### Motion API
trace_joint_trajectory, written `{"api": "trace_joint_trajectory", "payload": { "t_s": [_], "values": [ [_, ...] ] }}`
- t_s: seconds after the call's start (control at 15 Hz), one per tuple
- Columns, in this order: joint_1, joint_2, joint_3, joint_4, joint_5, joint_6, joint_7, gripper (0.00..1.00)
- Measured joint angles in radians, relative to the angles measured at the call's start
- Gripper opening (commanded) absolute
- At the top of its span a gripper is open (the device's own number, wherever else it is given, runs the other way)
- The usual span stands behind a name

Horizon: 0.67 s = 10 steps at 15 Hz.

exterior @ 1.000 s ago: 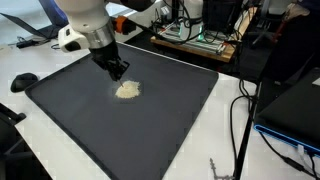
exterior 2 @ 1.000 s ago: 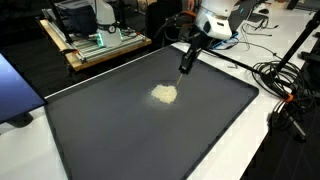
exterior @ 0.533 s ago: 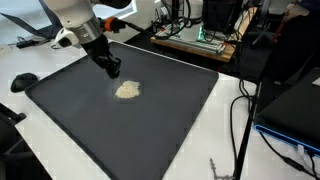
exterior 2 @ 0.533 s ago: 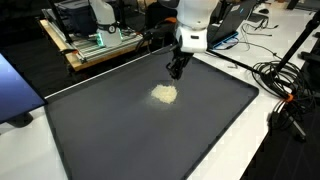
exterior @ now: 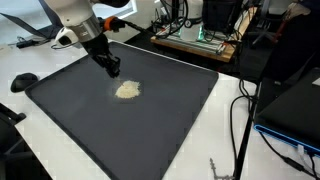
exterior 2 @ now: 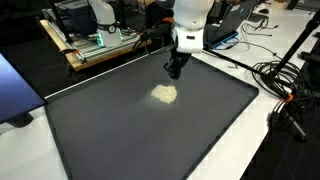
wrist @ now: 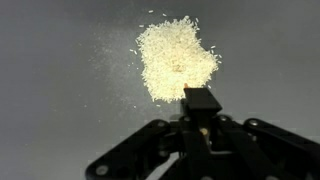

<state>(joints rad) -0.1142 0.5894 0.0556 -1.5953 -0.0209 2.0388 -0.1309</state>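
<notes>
A small heap of pale grains lies near the middle of a large dark mat. My gripper hangs just above the mat, a short way from the heap, on the side toward the mat's far edge. In the wrist view the heap spreads right in front of the gripper, with loose grains scattered around it. The two fingers are closed on a thin, stick-like object held between them.
A black mouse-like object sits on the white table beside the mat. A wooden board with electronics stands behind the mat. Cables trail along one side, and a dark laptop-like device sits nearby.
The arm has swung and turned about the wrist, shifting the gripper slightly toward the heap. Over the last half second it has barely moved. The heap is unchanged.
</notes>
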Motion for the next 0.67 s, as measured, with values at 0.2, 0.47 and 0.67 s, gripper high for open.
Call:
{"api": "trace_joint_trajectory", "payload": {
  "t_s": [0.2,0.47,0.67],
  "values": [
    [-0.037,0.001,-0.003,-0.003,0.09,0.006,-0.054,0.03],
    [-0.114,0.007,-0.002,-0.02,0.236,0.012,-0.161,0.03],
    [-0.178,0.025,-0.001,-0.021,0.339,0.011,-0.248,0.03]
  ]
}}
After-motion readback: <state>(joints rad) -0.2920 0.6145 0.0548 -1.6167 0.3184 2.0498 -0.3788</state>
